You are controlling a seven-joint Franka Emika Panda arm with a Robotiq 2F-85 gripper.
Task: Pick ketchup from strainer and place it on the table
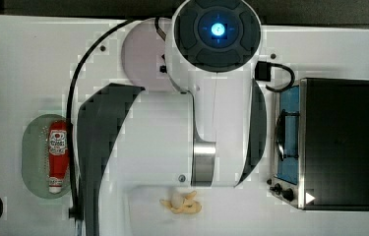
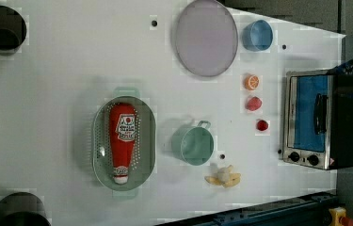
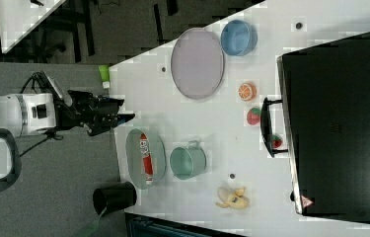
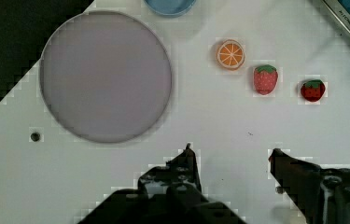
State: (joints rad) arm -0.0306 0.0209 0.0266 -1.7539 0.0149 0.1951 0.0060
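Note:
The ketchup [image 2: 122, 139], a slim red bottle with a white cap, lies lengthwise in the pale grey-green strainer [image 2: 148, 136] on the white table [image 2: 47, 117]. The top view shows the ketchup [image 1: 58, 155] in the strainer [image 1: 32, 157] at the top view's left, beside the arm. In the right view the ketchup [image 3: 146, 158] and strainer [image 3: 133, 153] lie below my gripper [image 3: 126, 117], which hangs well apart from them. In the wrist view my gripper [image 4: 232, 151] is open over bare table [image 4: 219, 121], with nothing between its fingers.
A lilac plate [image 2: 205, 37], a blue bowl [image 2: 257, 35], an orange slice [image 2: 252, 82] and two strawberries [image 2: 253, 103] lie near a toaster oven [image 2: 315, 120]. A green cup [image 2: 193, 143] stands beside the strainer, with a banana [image 2: 222, 176] near it. Black cups [image 2: 2, 26] stand at the table's corners.

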